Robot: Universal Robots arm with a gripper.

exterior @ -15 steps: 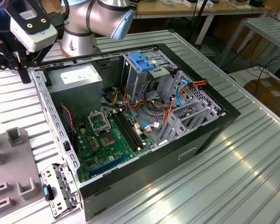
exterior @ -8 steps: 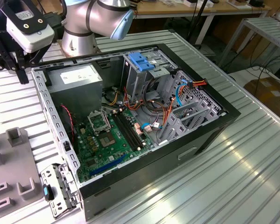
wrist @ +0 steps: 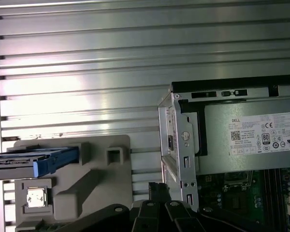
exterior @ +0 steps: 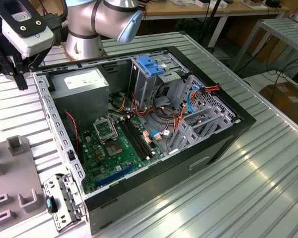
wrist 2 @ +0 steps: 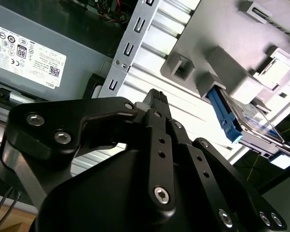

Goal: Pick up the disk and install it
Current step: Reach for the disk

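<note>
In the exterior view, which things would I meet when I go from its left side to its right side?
Grey fixture → grey power-supply box → blue plastic handle → orange and red cables.

The ribbed silvery desk (exterior: 268,173) carries an open computer case (exterior: 223,144), which lies on its side just beside the claw (wrist 2: 157,96). A flat grey holder (exterior: 35,171) lies on the claw's other side. Under the claw, a bare strip of desk runs between the two. The arm's base (exterior: 82,47) stands near the claw, beside the case. A metal bracket (exterior: 64,201) lies at the case's corner, well apart from the claw.
</note>
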